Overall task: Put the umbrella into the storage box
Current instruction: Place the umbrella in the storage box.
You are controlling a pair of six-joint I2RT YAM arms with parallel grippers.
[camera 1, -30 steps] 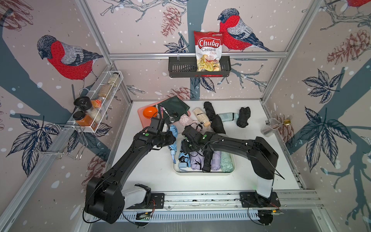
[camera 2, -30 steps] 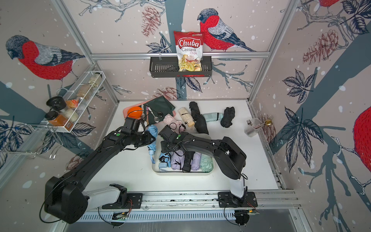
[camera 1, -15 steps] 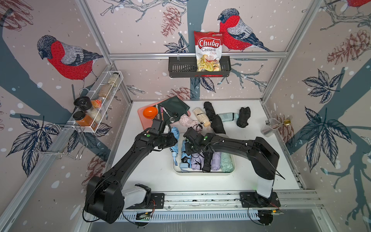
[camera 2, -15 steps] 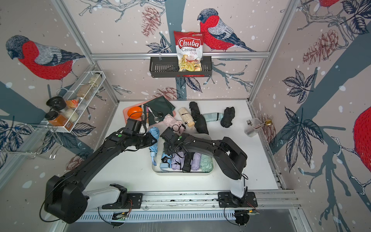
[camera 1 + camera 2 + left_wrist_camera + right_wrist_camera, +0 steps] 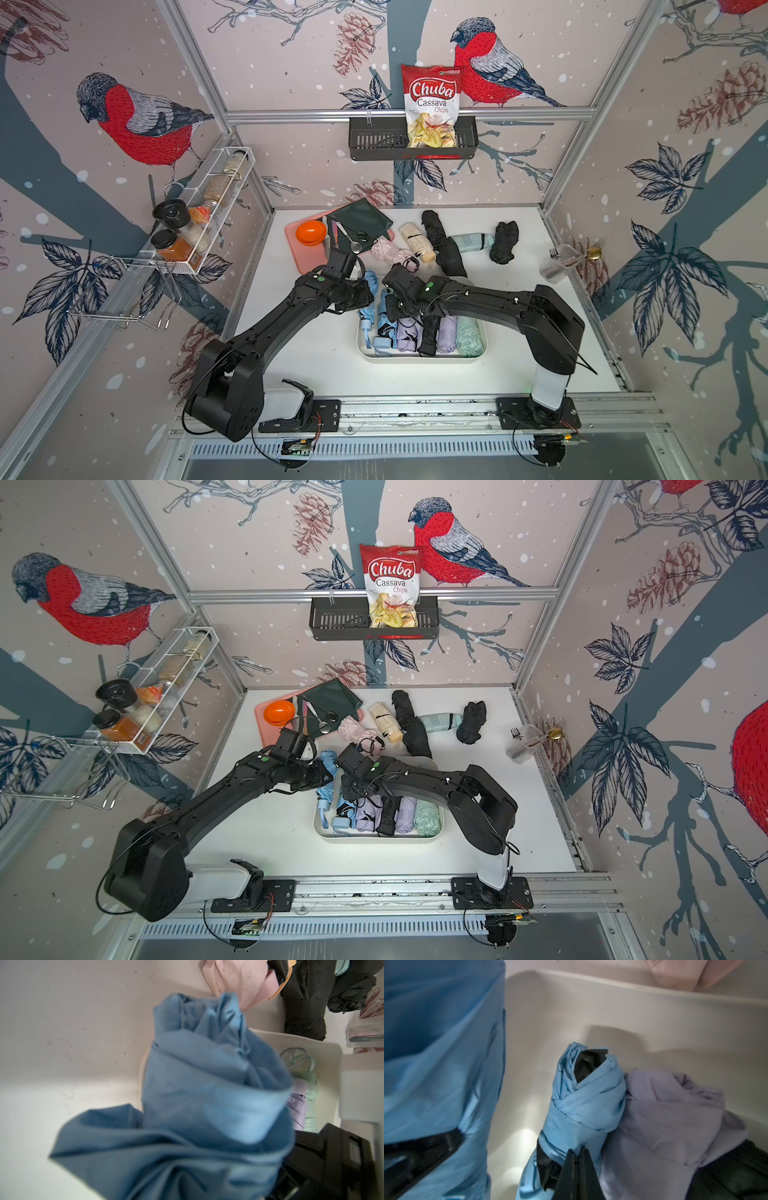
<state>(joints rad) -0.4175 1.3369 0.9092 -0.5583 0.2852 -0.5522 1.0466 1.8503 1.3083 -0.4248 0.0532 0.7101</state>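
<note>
Jaws of left gripper (image 5: 362, 293) pinch blue umbrella (image 5: 207, 1095) over left rim of storage box (image 5: 419, 360). Jaws of right gripper (image 5: 578, 1157) pressed together, tips against second blue umbrella (image 5: 583, 1101) lying inside box.

Both top views look steeply down from high above the front rail (image 5: 415, 409) toward the back wall (image 5: 316, 166), far enough off to take in the whole table (image 5: 311, 365). They share nearly everything, with the chips bag (image 5: 431, 106) (image 5: 390, 584) merely shifted sideways. The left wrist camera sits very close to the loose blue umbrella (image 5: 207, 1095), which is blurred and fills the frame, with the storage box (image 5: 291, 1036) beyond it. The right wrist camera looks into the storage box (image 5: 591, 1001) from close up. Both wrist views share the loose blue umbrella (image 5: 436, 1064) and the lilac umbrella (image 5: 297, 1109) (image 5: 675, 1115).
</note>
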